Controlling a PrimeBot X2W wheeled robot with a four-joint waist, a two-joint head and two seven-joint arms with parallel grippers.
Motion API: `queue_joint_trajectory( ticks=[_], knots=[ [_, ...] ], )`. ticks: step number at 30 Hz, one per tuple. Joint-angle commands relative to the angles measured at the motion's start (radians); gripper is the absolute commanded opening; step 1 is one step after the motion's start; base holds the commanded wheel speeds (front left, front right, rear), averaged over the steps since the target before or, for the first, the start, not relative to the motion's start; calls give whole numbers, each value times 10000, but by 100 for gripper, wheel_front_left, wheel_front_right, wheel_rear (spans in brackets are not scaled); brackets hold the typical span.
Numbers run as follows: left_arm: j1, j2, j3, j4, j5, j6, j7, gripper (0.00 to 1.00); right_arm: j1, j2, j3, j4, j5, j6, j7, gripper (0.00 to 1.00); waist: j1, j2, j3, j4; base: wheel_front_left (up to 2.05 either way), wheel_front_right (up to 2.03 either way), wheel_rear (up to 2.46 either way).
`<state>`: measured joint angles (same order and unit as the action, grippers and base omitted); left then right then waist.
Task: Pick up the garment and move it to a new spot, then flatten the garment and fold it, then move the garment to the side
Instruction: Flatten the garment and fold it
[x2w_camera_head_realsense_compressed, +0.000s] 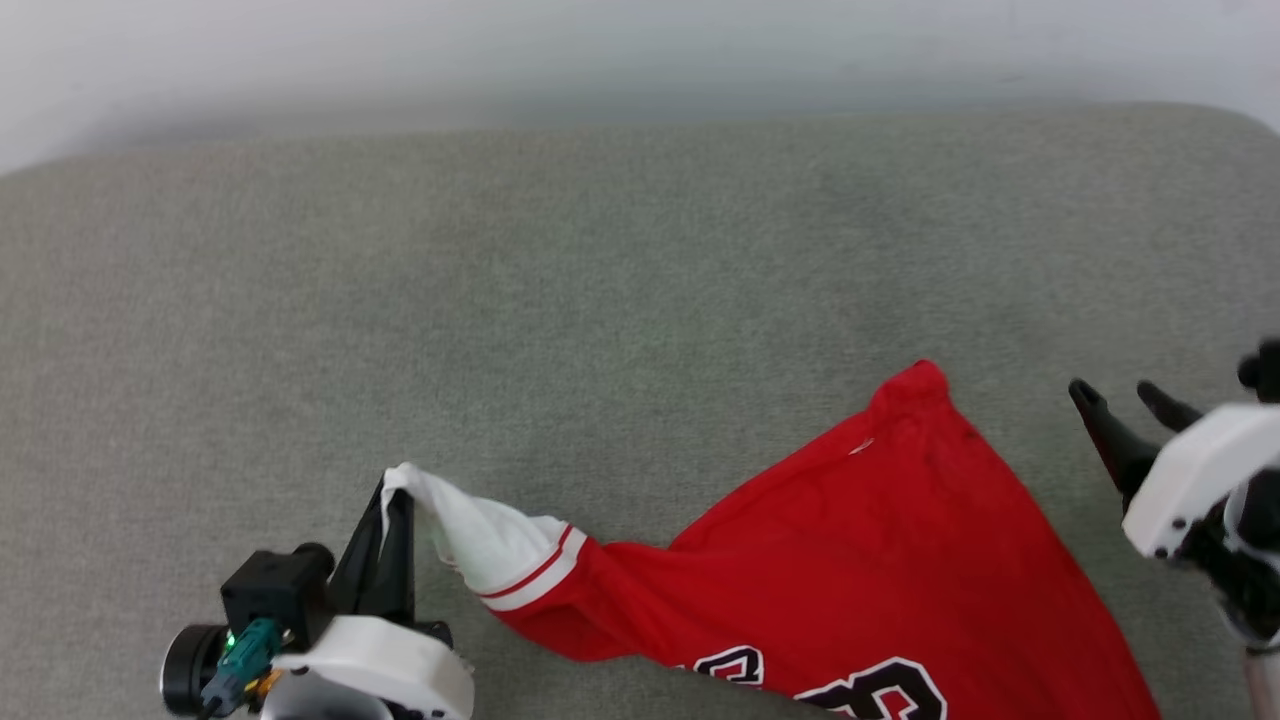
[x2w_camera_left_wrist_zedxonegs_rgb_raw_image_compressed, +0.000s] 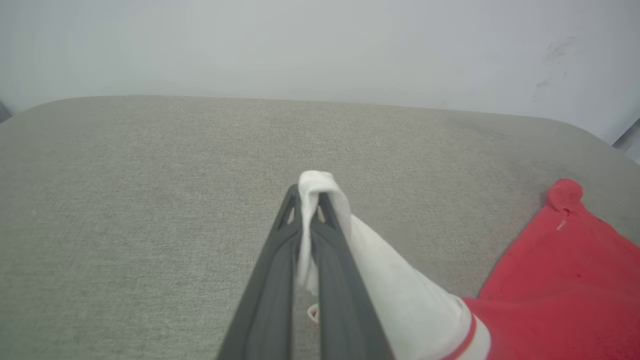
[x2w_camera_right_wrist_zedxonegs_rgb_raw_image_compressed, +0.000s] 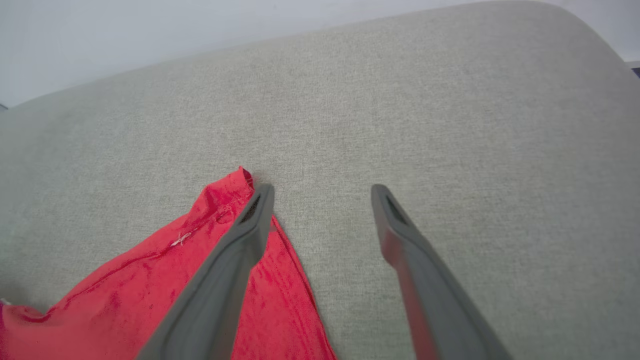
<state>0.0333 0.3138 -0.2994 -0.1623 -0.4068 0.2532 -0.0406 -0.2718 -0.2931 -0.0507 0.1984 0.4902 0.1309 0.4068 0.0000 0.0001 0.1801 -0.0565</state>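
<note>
The garment (x2w_camera_head_realsense_compressed: 880, 560), a red jersey with a white sleeve and dark lettering, lies spread on the grey cushion at the lower right of the head view. My left gripper (x2w_camera_head_realsense_compressed: 392, 498) is shut on the tip of the white sleeve (x2w_camera_head_realsense_compressed: 480, 540), pulling it out to the left. In the left wrist view the white cloth (x2w_camera_left_wrist_zedxonegs_rgb_raw_image_compressed: 320, 200) is pinched between the fingers of that gripper (x2w_camera_left_wrist_zedxonegs_rgb_raw_image_compressed: 309, 192). My right gripper (x2w_camera_head_realsense_compressed: 1120, 398) stands open at the right edge, apart from the red hem corner (x2w_camera_head_realsense_compressed: 915, 385). In the right wrist view that gripper (x2w_camera_right_wrist_zedxonegs_rgb_raw_image_compressed: 322, 192) holds nothing, with the garment (x2w_camera_right_wrist_zedxonegs_rgb_raw_image_compressed: 210, 260) under its left finger.
The grey fabric cushion (x2w_camera_head_realsense_compressed: 600, 300) stretches wide behind and to the left of the garment. A pale wall (x2w_camera_head_realsense_compressed: 640, 50) runs along its far edge. The cushion's rounded corner (x2w_camera_right_wrist_zedxonegs_rgb_raw_image_compressed: 575, 30) lies at the far right.
</note>
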Motion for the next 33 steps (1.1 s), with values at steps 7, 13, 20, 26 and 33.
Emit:
queue_joint_trajectory(
  ticks=[7, 13, 20, 26, 33],
  knots=[
    [-897, -237, -344, 26, 230, -233, -274, 0, -1892, -875, 1352, 253, 520, -3, 3473, 100, 0, -1, 1024, 809, 0, 0, 0],
    [-1366, -405, -515, 180, 275, -338, -457, 0, -2723, -1130, 2492, 576, 567, -5, 4526, 100, 0, -1, 1542, 1170, 0, 0, 0],
    [-1728, -541, -642, 516, 223, -481, -628, 0, -2819, -1106, 3977, 1698, 1385, -2, 5270, 100, 0, -1, 1891, 1337, 0, 0, 0],
    [-1844, -536, -632, 817, 124, -553, -746, 0, -2865, -1416, 5010, 2158, 2083, 10, 5291, 0, 0, -1, 1798, 1305, 0, 0, 0],
    [-1915, -325, -516, 1129, -8, -679, -778, 0, -3604, -1778, 5311, 2085, 2443, 9, 4203, 0, 0, -1, 1232, 1110, 0, 0, 0]
  ],
)
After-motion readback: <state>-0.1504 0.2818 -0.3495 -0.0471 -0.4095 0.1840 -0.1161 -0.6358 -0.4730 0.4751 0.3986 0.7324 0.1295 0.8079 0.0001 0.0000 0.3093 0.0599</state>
